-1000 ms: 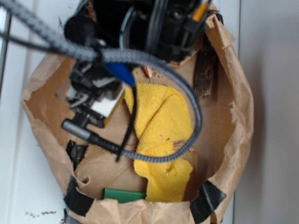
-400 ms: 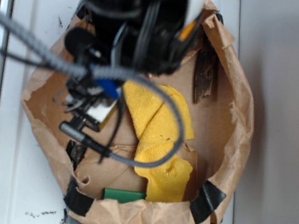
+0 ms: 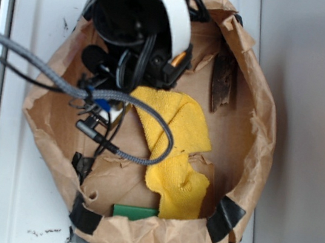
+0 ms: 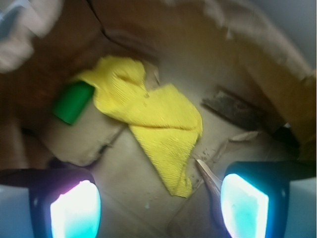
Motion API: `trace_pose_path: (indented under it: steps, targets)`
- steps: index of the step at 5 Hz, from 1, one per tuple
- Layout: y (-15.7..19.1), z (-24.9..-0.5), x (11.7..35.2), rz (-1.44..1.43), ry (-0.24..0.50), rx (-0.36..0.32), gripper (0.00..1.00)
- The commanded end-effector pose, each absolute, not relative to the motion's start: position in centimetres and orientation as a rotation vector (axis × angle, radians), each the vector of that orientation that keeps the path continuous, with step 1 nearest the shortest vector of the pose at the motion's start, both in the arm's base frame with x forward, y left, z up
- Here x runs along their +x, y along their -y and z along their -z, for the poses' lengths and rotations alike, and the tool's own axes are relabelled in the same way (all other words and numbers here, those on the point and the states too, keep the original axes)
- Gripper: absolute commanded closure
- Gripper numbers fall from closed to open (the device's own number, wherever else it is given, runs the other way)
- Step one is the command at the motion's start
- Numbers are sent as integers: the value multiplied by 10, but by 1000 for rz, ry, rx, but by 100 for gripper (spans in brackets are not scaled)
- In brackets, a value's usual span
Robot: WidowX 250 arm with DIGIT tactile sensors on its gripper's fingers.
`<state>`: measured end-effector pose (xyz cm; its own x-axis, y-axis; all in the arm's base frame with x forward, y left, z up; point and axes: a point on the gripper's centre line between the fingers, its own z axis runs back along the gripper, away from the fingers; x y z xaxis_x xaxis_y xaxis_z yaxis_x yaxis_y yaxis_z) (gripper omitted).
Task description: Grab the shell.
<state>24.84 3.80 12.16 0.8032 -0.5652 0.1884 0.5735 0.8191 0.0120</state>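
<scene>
Claw (image 4: pixel 158 198) spread wide (nothing between its pads); hanging above the yellow cloth (image 4: pixel 153 119).

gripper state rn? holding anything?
Gripper: open, fingers spread wide above the brown paper floor, nothing held between them.
</scene>
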Motion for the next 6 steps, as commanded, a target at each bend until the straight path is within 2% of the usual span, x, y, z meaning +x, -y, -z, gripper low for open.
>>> trace_pose_path:
  steps: [1,3,5,6]
  targets:
    - [-36,-99,267,673,247,112,0]
    - [-62,-97,255,797,219,79,0]
    - [-65,-92,241,849,135,156,0]
    - [-64,-79,242,847,152,237,0]
